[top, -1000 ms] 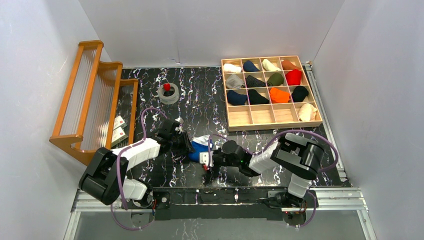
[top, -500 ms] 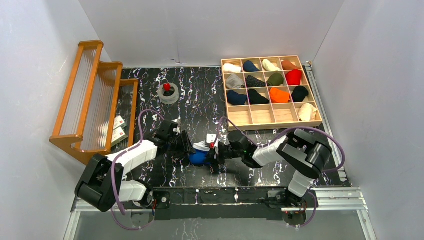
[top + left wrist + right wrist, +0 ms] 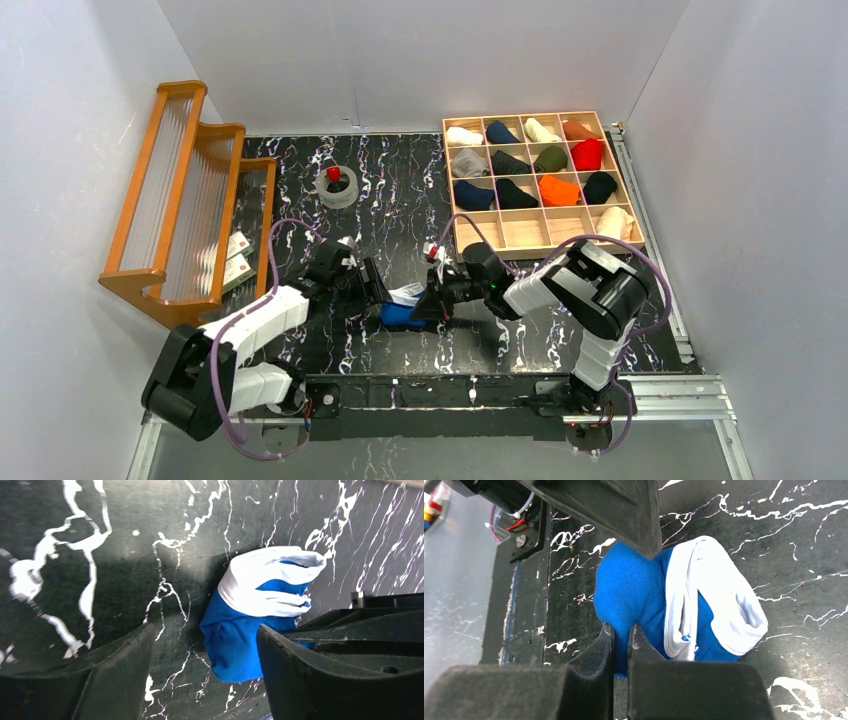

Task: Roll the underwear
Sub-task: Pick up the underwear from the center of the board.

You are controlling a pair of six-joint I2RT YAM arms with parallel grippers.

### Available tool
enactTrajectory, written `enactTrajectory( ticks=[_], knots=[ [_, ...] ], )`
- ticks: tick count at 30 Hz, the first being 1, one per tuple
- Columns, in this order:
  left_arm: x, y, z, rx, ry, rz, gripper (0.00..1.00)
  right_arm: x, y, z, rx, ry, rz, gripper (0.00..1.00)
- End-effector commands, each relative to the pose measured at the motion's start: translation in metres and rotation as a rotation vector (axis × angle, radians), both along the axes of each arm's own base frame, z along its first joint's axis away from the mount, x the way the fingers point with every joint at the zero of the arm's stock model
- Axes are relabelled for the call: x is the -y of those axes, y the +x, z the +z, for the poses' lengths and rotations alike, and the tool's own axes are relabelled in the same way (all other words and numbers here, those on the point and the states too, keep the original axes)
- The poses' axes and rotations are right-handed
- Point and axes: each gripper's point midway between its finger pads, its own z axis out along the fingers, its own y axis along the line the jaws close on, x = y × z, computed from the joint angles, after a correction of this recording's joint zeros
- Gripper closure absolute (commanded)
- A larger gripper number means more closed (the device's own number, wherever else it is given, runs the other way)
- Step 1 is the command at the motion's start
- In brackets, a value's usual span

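Observation:
The blue underwear [image 3: 398, 316] lies bunched on the black marbled table near the front edge, its white waistband [image 3: 270, 580] folded over one end. My right gripper [image 3: 622, 630] is shut on a fold of the blue cloth [image 3: 634, 590], reaching in from the right [image 3: 426, 303]. My left gripper [image 3: 205, 630] stands open around the bundle's other side [image 3: 377, 291]. Its right finger [image 3: 320, 680] is close against the cloth and its left finger [image 3: 75, 680] is well apart. One left finger [image 3: 624, 515] shows at the top of the right wrist view.
A wooden compartment tray [image 3: 465, 235] at the back right holds several rolled garments. A wooden rack [image 3: 180, 200] stands along the left wall with white cards [image 3: 238, 258] beside it. A tape roll [image 3: 338, 187] with a red piece sits at the back.
My left gripper has opened and let go of the blue underwear. My right gripper turned at the bundle and closed on its blue cloth.

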Motion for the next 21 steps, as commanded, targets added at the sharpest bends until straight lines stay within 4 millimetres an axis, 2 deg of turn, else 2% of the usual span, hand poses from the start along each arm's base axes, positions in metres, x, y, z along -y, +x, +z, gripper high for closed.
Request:
enactTrajectory(
  ticks=[1,4,8,12,17,21],
  knots=[
    [-0.022,0.012,0.019,0.090,0.074,0.087,0.26,0.014,-0.009,-0.022,-0.250,-0.098,-0.027,0.99],
    [-0.020,0.016,0.032,0.164,0.031,0.100,0.24,0.018,-0.007,-0.025,-0.328,-0.104,-0.054,0.99],
    [-0.006,0.009,0.037,0.230,-0.080,0.029,0.23,0.022,-0.001,-0.030,-0.436,-0.124,-0.093,0.99],
    [0.006,-0.003,0.033,0.230,-0.153,-0.042,0.23,0.029,0.005,-0.040,-0.566,-0.159,-0.157,0.99],
    [0.016,-0.010,0.029,0.231,-0.191,-0.125,0.23,0.039,0.005,-0.050,-0.733,-0.166,-0.236,0.99],
    [0.026,-0.011,0.034,0.252,-0.226,-0.186,0.22,0.046,0.008,-0.062,-0.801,-0.207,-0.320,0.99]
  ],
)
